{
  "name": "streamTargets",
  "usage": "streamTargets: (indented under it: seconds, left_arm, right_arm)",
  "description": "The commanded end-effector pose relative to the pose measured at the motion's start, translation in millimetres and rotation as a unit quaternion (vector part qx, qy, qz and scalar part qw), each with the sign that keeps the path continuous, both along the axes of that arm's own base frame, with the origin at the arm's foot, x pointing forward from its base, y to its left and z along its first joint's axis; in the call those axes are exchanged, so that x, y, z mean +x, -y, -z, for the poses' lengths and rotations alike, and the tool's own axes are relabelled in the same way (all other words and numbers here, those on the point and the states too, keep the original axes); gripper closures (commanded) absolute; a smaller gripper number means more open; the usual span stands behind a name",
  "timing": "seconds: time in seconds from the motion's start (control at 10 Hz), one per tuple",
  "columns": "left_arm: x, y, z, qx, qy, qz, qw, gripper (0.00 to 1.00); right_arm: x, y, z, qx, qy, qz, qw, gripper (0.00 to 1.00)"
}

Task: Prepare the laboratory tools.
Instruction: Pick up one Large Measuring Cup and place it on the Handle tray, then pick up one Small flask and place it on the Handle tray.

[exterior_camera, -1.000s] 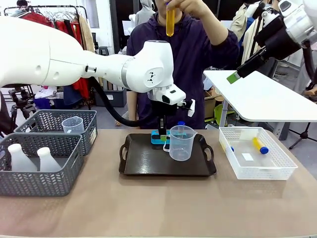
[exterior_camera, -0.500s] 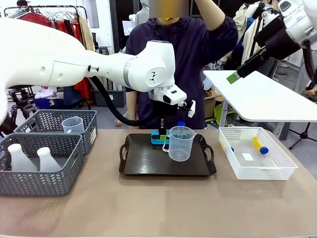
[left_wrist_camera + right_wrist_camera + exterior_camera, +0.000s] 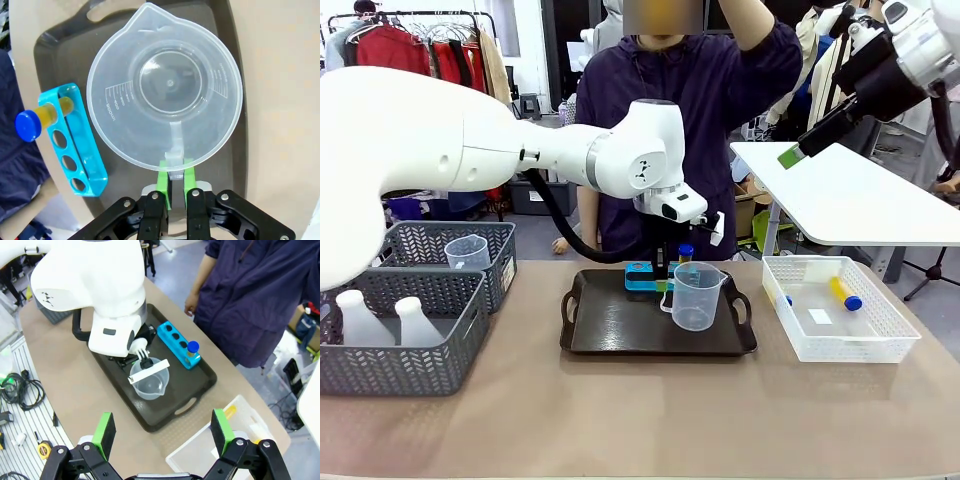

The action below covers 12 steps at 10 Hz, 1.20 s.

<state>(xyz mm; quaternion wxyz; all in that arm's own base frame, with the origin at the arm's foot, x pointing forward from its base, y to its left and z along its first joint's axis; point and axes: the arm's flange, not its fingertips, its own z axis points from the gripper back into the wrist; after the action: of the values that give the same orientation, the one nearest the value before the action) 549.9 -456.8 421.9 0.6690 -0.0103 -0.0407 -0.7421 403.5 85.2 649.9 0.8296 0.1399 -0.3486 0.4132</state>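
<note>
One amber tube (image 3: pixel 37 120) stands in the blue rack (image 3: pixel 82 155) — the left gripper (image 3: pixel 176 176) clamps the beaker (image 3: pixel 165 85) by its handle; right gripper (image 3: pixel 162 430) gapes wide, empty.

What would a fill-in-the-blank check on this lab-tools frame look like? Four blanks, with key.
1. The left claw is shut on the beaker's ____.
2. The blue rack holds ____ capped tube, leaving three holes bare.
3. The right claw hangs high above the table with its jaws ____.
4. The nearer grey basket holds ____ white flasks.

Missing words: handle; one; open; two.
</note>
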Motion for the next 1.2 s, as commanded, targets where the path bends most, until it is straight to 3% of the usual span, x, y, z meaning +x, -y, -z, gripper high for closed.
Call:
streamTargets:
  seconds: [0.0, 0.4, 0.9, 1.1]
  left_arm:
    - [0, 3, 3, 0.010, 0.000, -0.011, 1.000, 1.00]
    - [5, 1, 22, 0.008, -0.007, -0.013, 1.000, 1.00]
    - [3, -9, 5, -0.004, -0.001, -0.029, 1.000, 0.04]
    - [7, -26, -7, -0.007, 0.004, -0.039, 0.999, 0.00]
  right_arm:
    - [1, 1, 0, 0.011, 0.000, -0.006, 1.000, 0.00]
    - [1, 1, 0, 0.011, 0.000, -0.006, 1.000, 0.00]
    - [1, 1, 0, 0.011, 0.000, -0.006, 1.000, 0.00]
    - [1, 1, 0, 0.011, 0.000, -0.006, 1.000, 0.00]
